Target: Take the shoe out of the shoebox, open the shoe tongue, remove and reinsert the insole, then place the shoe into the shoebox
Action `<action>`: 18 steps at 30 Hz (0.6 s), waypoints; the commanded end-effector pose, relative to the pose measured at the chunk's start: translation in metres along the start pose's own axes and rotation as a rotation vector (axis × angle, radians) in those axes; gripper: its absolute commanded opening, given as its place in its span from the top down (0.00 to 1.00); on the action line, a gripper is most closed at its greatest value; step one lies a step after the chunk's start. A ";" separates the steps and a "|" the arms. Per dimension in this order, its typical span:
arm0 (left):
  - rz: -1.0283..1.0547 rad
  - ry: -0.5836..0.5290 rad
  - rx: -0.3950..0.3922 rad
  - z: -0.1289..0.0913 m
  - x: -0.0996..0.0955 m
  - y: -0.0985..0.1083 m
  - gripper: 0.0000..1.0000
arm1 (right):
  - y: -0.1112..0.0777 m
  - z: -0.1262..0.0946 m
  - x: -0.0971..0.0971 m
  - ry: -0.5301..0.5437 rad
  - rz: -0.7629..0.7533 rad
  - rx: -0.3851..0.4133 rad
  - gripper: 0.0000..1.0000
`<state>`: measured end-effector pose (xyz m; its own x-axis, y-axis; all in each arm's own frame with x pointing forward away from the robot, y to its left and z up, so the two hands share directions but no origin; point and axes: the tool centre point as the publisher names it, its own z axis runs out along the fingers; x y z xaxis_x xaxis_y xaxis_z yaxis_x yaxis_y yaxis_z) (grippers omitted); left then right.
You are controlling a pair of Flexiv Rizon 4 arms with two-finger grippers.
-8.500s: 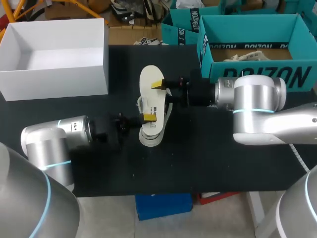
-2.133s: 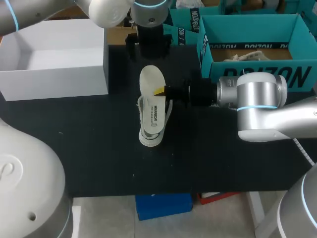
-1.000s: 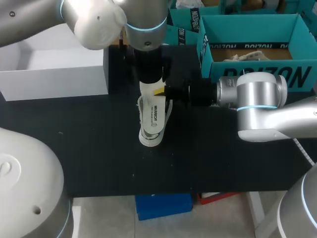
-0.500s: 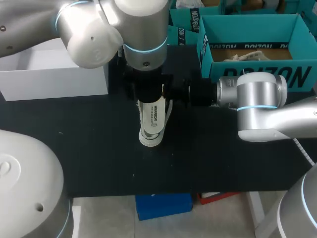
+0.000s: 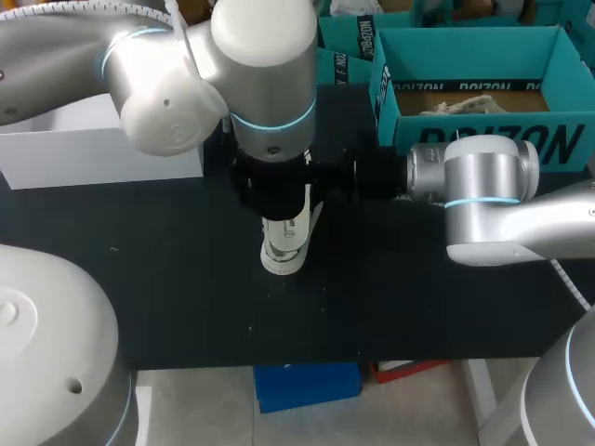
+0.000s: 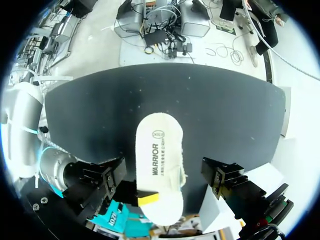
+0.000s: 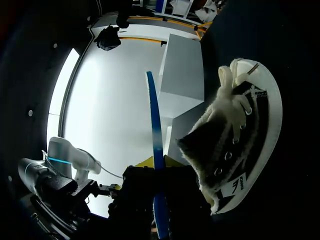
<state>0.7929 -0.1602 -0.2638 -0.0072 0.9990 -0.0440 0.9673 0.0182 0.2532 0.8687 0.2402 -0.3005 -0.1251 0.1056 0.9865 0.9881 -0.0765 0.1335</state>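
Observation:
The white shoe (image 5: 284, 246) lies on the black table. In the left wrist view the white insole (image 6: 157, 150) is held above the shoe, sticking out past it. My right gripper (image 7: 157, 162) is shut on the insole's edge, seen there as a thin blue strip (image 7: 154, 125), with the laced shoe (image 7: 235, 145) beside it. One of its yellow fingertips (image 6: 148, 198) shows on the insole. My left gripper (image 6: 165, 177) hangs open above the shoe, one black finger on each side, touching nothing. The left arm hides the insole in the head view.
The white shoebox (image 5: 93, 139) stands at the table's back left, behind my left arm. Teal boxes (image 5: 483, 111) stand at the back right, behind my right arm (image 5: 474, 186).
My left arm has swung in from the back and come over the shoe, covering the insole in the head view. The right arm and the shoe have stayed put.

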 end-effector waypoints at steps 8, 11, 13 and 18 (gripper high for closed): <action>0.040 -0.298 -0.048 -0.006 0.013 0.006 0.00 | 0.000 0.001 -0.001 -0.002 0.001 0.000 1.00; 0.046 -0.377 -0.058 -0.010 0.017 0.008 0.00 | 0.000 0.001 -0.001 -0.002 0.001 0.000 1.00; 0.055 -0.443 -0.057 -0.012 0.021 0.010 0.00 | 0.000 0.001 -0.001 -0.002 0.001 0.000 1.00; 0.060 -0.553 -0.066 -0.015 0.033 0.013 0.00 | 0.000 0.001 -0.001 -0.002 0.001 0.000 1.00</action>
<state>0.8053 -0.1538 -0.2442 0.1290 0.9395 -0.3174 0.9465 -0.0212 0.3221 0.8687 0.2403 -0.3005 -0.1251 0.1056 0.9865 0.9881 -0.0765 0.1335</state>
